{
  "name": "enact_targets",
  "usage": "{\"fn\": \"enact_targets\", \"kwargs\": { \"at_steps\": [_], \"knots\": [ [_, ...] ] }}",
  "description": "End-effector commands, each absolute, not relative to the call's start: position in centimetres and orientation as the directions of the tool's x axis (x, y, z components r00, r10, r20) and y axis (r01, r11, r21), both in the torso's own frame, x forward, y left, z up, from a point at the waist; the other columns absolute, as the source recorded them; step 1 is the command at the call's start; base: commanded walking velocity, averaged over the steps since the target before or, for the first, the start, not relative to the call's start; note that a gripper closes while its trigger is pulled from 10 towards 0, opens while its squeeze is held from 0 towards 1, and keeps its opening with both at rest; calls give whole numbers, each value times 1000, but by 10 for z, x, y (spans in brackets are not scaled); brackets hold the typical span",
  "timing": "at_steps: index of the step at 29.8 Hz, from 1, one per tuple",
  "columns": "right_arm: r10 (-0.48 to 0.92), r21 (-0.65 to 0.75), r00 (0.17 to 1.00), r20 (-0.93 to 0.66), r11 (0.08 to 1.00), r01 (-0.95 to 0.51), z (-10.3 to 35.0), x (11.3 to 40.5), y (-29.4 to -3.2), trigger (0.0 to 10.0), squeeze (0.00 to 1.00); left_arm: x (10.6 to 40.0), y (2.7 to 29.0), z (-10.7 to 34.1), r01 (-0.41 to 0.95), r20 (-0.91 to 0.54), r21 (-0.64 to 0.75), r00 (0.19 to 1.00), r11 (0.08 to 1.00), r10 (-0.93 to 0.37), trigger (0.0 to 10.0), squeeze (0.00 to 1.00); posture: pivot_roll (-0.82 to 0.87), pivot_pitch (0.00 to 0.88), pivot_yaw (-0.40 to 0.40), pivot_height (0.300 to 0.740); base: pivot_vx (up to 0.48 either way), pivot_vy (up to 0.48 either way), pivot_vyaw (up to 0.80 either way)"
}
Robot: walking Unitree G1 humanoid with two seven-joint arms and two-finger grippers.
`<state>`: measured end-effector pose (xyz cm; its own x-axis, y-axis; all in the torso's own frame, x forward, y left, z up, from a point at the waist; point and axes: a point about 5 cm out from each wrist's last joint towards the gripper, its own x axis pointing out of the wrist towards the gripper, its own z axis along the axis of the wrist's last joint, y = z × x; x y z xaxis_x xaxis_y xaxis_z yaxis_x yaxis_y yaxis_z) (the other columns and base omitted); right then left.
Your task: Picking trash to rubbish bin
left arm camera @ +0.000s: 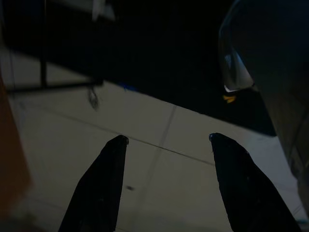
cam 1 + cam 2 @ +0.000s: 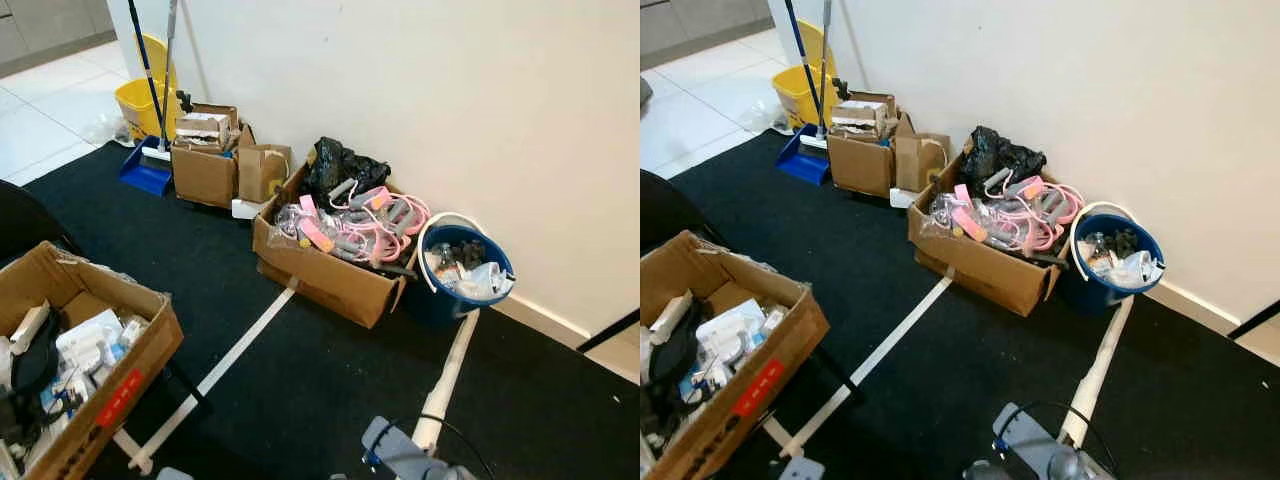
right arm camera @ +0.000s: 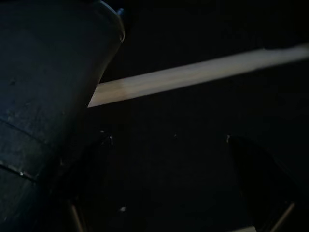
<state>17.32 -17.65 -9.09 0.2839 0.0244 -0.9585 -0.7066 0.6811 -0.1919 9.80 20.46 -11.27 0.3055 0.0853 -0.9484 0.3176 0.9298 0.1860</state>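
A blue bucket [image 2: 462,272] stands against the white wall on the black carpet, holding crumpled white plastic and other rubbish. Beside it is an open cardboard box [image 2: 325,265] with pink and grey cables and a black plastic bag [image 2: 340,165]. My left gripper [image 1: 167,139] hangs open over pale floor tiles with nothing between its fingers. In the dim right wrist view, my right gripper [image 3: 169,140] is open above dark carpet and a pale tape line, with a dark rounded body close beside it. Part of a silver arm [image 2: 400,455] shows at the bottom edge.
A cardboard box of mixed items [image 2: 75,355] sits at the near left. Two smaller boxes [image 2: 205,155], a blue dustpan [image 2: 147,172] and a yellow mop bucket [image 2: 140,100] stand further along the wall. White tape lines [image 2: 245,345] cross the carpet.
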Motion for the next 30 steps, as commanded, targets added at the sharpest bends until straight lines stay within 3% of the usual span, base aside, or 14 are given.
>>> {"fn": "enact_targets", "kwargs": {
  "at_steps": [1,30],
  "knots": [
    [41,-150,244,-969,690,-708,-96,162,-174,10000,0,100,172,-116,375,-955,89,296,923,-29,10000,0,115,110,-35,740,0,0,-800],
    [49,-126,220,-974,692,-711,-96,160,-173,10000,0,95,172,-117,380,-960,68,275,922,-43,10000,0,116,120,-23,740,0,0,-800]
  ]
}}
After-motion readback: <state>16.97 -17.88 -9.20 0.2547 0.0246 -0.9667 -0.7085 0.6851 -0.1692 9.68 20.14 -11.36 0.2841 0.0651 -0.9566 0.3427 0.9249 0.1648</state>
